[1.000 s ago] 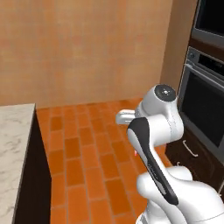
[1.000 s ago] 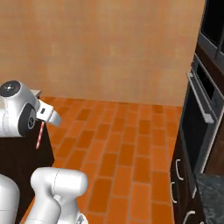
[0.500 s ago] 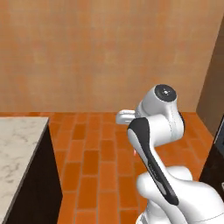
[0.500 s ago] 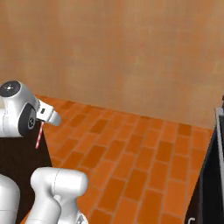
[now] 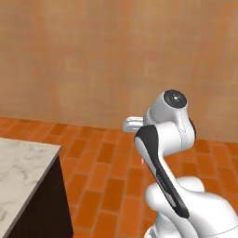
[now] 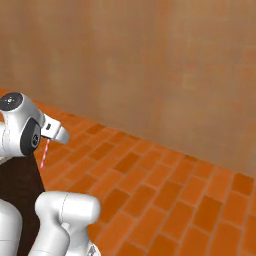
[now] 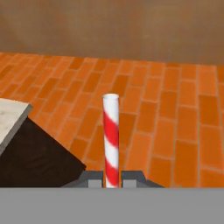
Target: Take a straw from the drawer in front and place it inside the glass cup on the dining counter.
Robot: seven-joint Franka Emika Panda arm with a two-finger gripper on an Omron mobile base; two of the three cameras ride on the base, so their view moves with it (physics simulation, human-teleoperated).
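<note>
My gripper (image 7: 112,178) is clamped on the straw (image 7: 111,139); in the hand view the two dark finger tips (image 7: 91,178) sit tight against its base on either side, with no gap showing.

The straw is red-and-white striped and projects straight out from between the tips, its open white end furthest from the hand. Behind it lies orange brick floor (image 7: 175,118), with a tan wall (image 7: 113,26) beyond.

In the right base view my gripper (image 6: 48,138) hangs off the wrist at the left of the picture, and the straw (image 6: 43,153) shows as a thin pink line pointing down and slightly left from it. The lower end shows against the orange floor, just right of the dark wood base (image 6: 20,185) of the dining counter; I cannot tell how near it really is.

The dining counter (image 5: 21,172) shows its pale marble corner at the lower left of the left base view, with dark wood side below. In the hand view the same corner (image 7: 11,114) sits at the left edge, well off to the side of the straw.

In the left base view my arm (image 5: 169,139) blocks most of the hand.
</note>
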